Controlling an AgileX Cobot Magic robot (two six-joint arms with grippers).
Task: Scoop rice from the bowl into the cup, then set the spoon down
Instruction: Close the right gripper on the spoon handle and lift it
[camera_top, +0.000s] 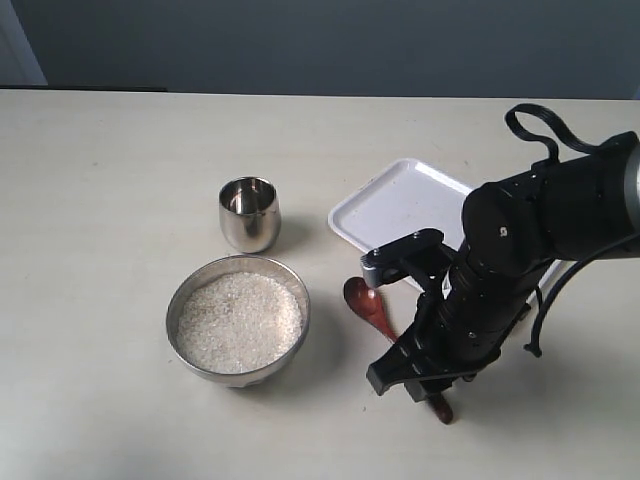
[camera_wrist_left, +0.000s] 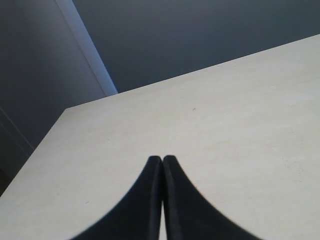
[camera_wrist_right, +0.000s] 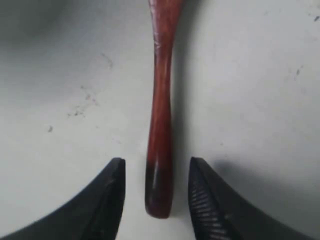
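The wide steel bowl (camera_top: 238, 319) holds white rice (camera_top: 240, 321) and sits near the front of the table. Behind it stands the small steel cup (camera_top: 249, 213), its contents too dark to make out. The reddish-brown spoon (camera_top: 368, 305) lies flat on the table right of the bowl, its handle running under my right arm. My right gripper (camera_wrist_right: 156, 164) is open, its fingers on either side of the handle's end (camera_wrist_right: 160, 150) with gaps on both sides. The left gripper (camera_wrist_left: 162, 160) is shut on nothing and points at bare tabletop; it is out of the exterior view.
A white rectangular tray (camera_top: 400, 205) lies behind the spoon, partly covered by my right arm (camera_top: 500, 270). The left wrist view shows the table's far edge (camera_wrist_left: 90, 102) against a dark wall.
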